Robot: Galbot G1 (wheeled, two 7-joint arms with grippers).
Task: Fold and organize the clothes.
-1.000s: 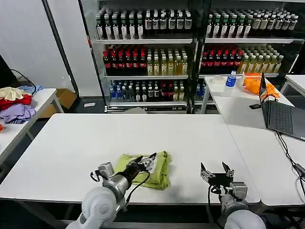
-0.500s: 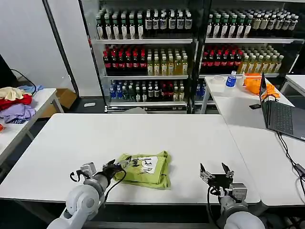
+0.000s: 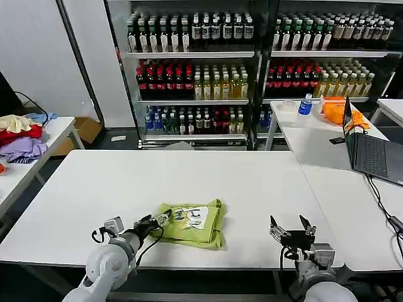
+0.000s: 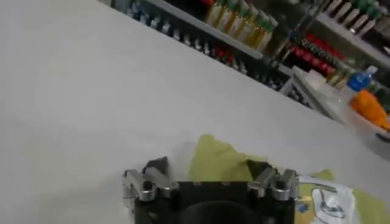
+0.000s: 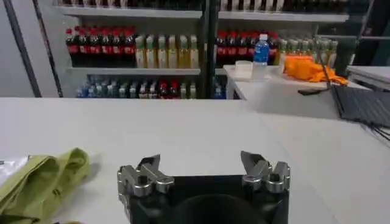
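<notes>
Here the small lime-green cotton T-shirt [image 3: 191, 223], folded, long axis crosswise, is neared by the spread-jawed left gripper [image 3: 157, 220] at its left edge; the right gripper [image 3: 292, 231], also spread, is well apart.

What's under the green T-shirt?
The green T-shirt lies folded on the white table, beside the left claw. Anything beneath it is covered by the cloth.
</notes>
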